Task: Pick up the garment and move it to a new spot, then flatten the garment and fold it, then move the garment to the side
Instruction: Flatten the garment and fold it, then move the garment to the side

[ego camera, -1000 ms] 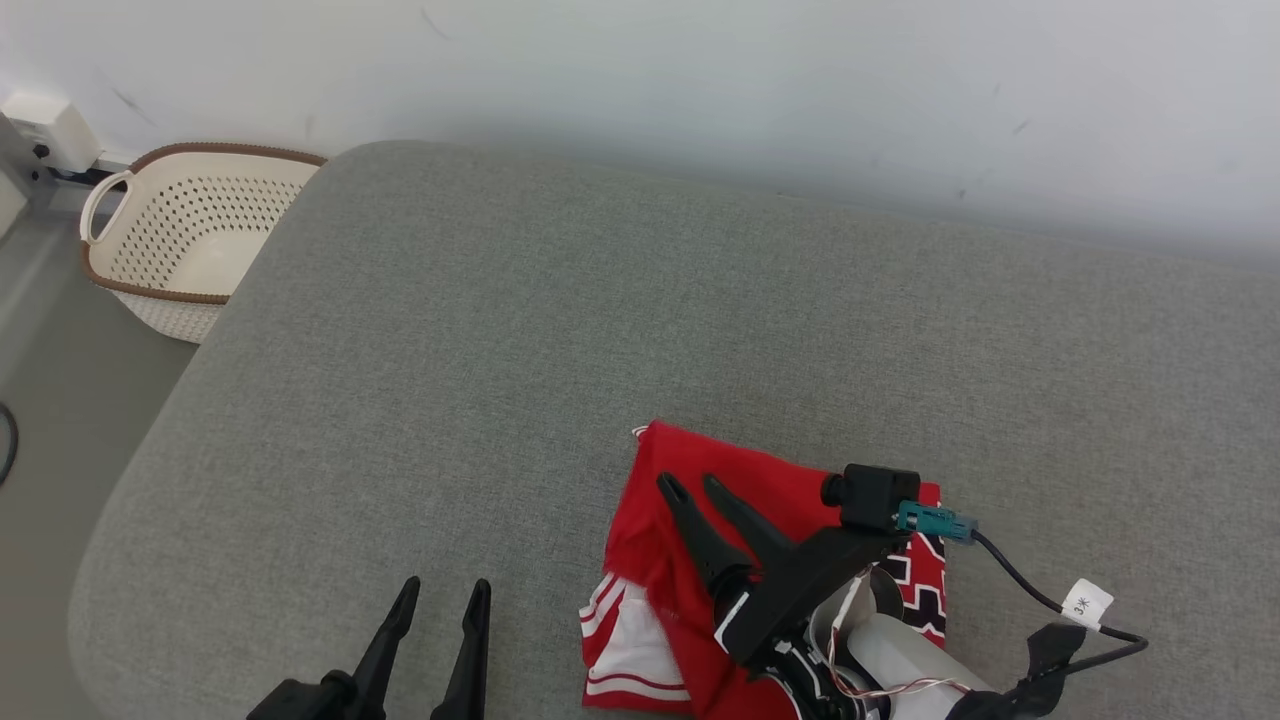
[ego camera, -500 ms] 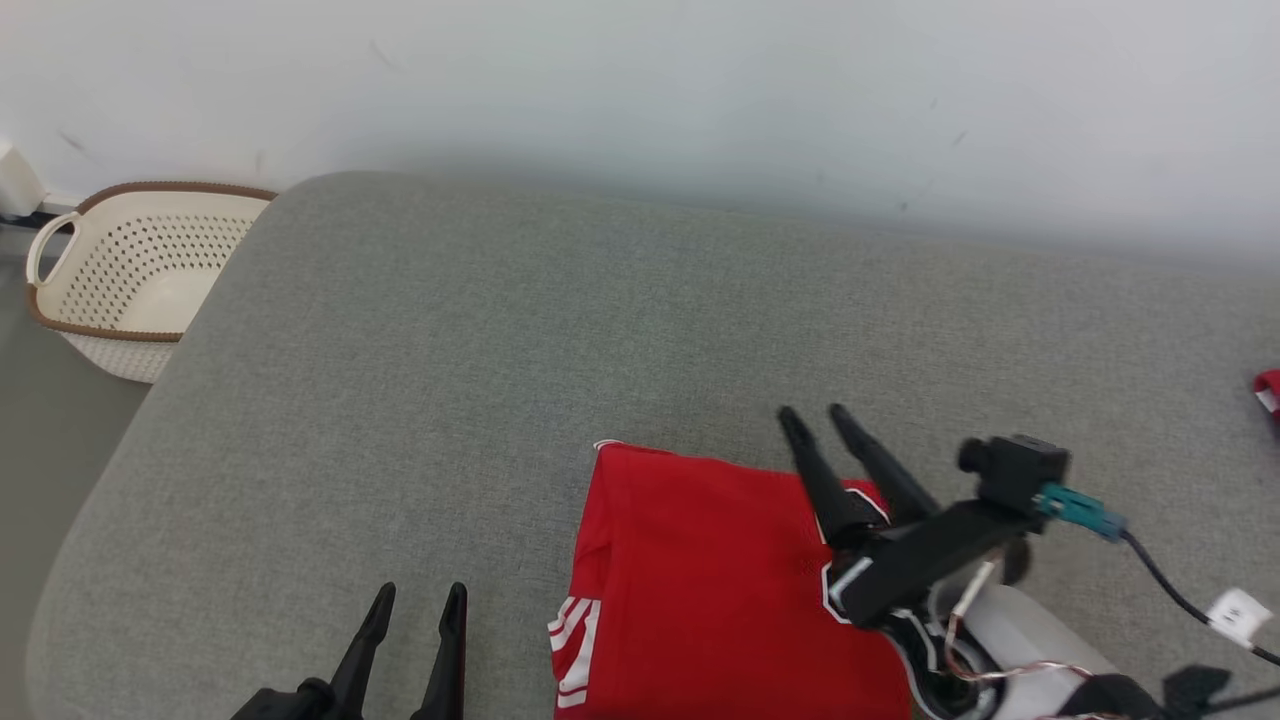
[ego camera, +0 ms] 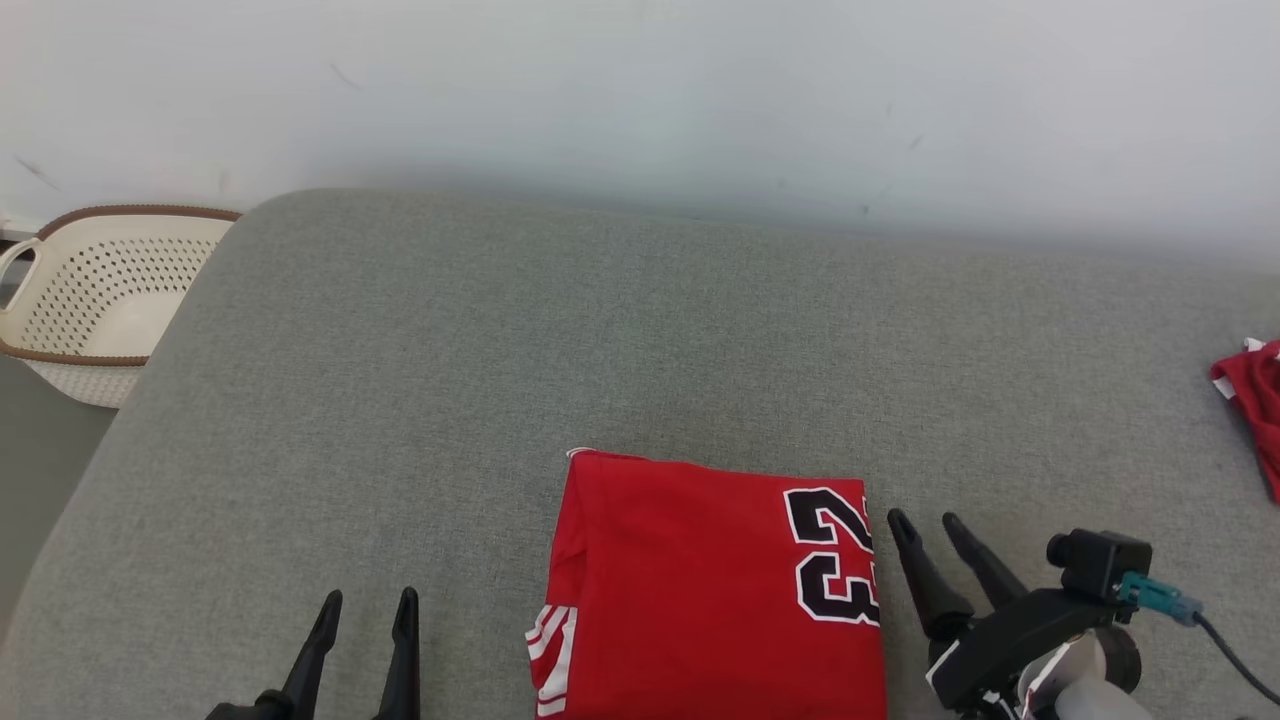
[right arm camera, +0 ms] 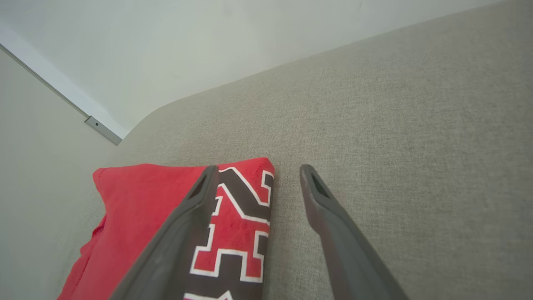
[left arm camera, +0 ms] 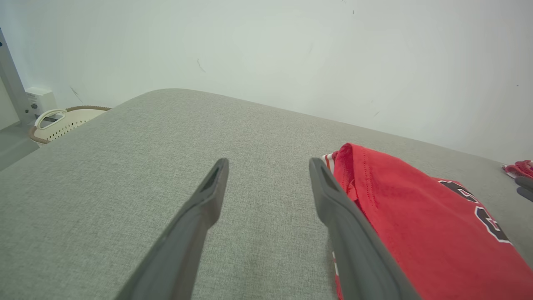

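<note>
The garment (ego camera: 700,590) is a red jersey with a black and white "23", folded into a rectangle at the near middle of the grey cushion (ego camera: 600,340). In the left wrist view the garment (left arm camera: 420,225) lies right of my fingers; in the right wrist view the garment (right arm camera: 166,225) lies to the left. My right gripper (ego camera: 930,522) stands open just right of the jersey's edge, holding nothing. The same gripper (right arm camera: 258,171) shows its jaws wide apart over bare fabric. My left gripper (ego camera: 368,602) is open, left of the jersey, and this gripper (left arm camera: 266,164) is empty.
A cream perforated basket (ego camera: 80,290) with a brown rim stands off the cushion's left end. Another red cloth (ego camera: 1255,400) lies at the far right edge. A pale wall runs behind the cushion. Bare cushion stretches beyond and left of the jersey.
The right gripper has come off the jersey, opened and drawn back to its right side, leaving it folded with the number showing. The head camera has swung right.
</note>
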Controlling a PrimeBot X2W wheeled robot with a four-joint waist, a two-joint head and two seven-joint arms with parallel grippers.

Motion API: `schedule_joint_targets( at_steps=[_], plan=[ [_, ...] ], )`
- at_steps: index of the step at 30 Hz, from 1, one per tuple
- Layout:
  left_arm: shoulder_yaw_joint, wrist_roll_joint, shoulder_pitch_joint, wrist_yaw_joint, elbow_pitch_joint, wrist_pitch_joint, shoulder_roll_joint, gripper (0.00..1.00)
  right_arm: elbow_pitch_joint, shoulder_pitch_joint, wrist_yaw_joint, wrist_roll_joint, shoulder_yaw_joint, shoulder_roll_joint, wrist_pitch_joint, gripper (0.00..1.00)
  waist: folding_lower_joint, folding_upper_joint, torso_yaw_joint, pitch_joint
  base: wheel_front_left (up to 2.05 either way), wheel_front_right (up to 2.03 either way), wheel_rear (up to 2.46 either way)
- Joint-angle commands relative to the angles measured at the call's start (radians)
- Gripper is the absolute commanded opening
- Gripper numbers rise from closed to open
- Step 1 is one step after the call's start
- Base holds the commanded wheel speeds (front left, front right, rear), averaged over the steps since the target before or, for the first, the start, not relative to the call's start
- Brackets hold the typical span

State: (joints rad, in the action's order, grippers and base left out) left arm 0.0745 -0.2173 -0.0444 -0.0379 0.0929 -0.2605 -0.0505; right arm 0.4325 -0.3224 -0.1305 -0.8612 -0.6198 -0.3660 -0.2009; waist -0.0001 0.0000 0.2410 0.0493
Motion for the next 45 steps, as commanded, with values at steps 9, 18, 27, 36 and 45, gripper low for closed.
schedule_joint_targets(
  at_steps=[9,18,27,36,45],
  plan=[
    [-0.002,-0.013,-0.005,0.000,-0.006,-0.005,-0.001,1.00,0.056,0.011,0.000,-0.009,-0.002,0.056,0.060,1.00,0.0001,0.0000,-0.009,0.024,0.00,0.00,0.00],
    [0.006,-0.022,-0.014,0.004,-0.007,-0.005,0.000,1.00,0.128,-0.007,0.000,-0.040,-0.049,0.084,0.096,1.00,0.0001,0.0000,0.003,0.041,0.00,0.00,0.00],
    [0.009,-0.033,-0.009,0.011,-0.008,-0.005,0.000,1.00,0.120,-0.024,0.000,-0.078,-0.104,0.072,0.125,0.00,0.0001,0.0000,0.001,0.044,0.00,0.00,0.00],
    [-0.001,-0.037,-0.004,0.014,-0.009,-0.005,-0.001,1.00,0.100,-0.071,0.000,-0.054,-0.094,0.022,0.077,0.00,0.0001,0.0000,-0.026,0.040,0.00,0.00,0.00],
    [-0.022,-0.029,0.007,0.013,-0.018,-0.005,0.000,1.00,0.072,-0.143,0.000,-0.014,-0.071,-0.061,0.091,0.00,0.0001,0.0000,-0.087,0.040,0.00,0.00,0.00]
  ],
)
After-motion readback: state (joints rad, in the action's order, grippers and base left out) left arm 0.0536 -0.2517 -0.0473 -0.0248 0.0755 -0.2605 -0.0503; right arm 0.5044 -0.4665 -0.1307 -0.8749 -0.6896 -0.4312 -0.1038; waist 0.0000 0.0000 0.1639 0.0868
